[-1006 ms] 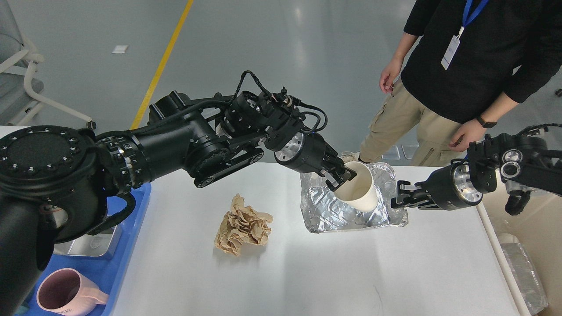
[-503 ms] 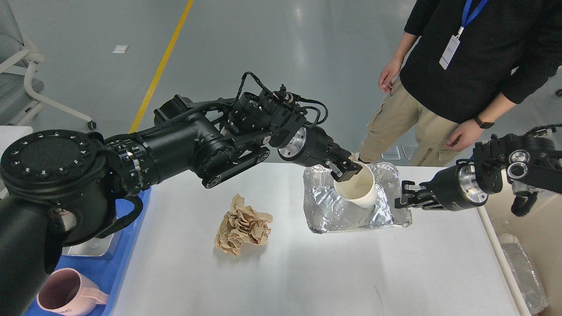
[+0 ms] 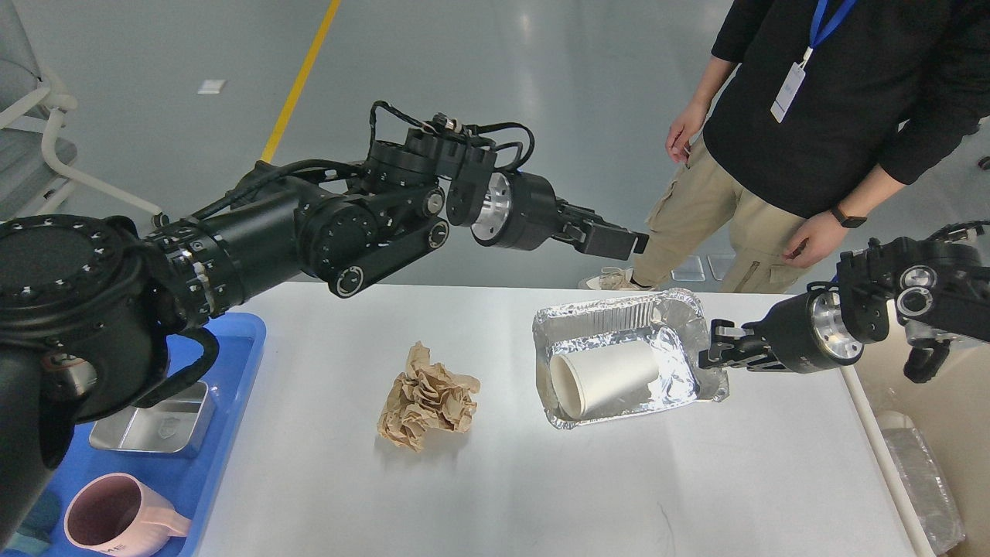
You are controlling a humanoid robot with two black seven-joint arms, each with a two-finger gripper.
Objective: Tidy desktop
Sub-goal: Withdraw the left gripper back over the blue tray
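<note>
Large smooth white rectangular desktop [image 3: 495, 480] with rounded corners: fills the lower middle of the head view.

Crumpled brown paper wad [image 3: 427, 398]: lies on the tabletop left of centre.

Crinkled silver foil tray [image 3: 619, 317]: sits towards the far right edge.

White paper cup [image 3: 603, 379]: lies on its side inside the foil tray, mouth facing the near left.

Left gripper [image 3: 619, 241]: raised above the far edge, clear of the tray, holding nothing; whether its fingers are apart or together cannot be told.

Right gripper [image 3: 715, 356]: at the tray's right rim, touching or just beside it; finger state cannot be told.

Blue plastic tray [image 3: 232, 387]: beside the left edge, carrying a small steel rectangular dish [image 3: 151, 422] and a pink mug [image 3: 116, 522].
</note>
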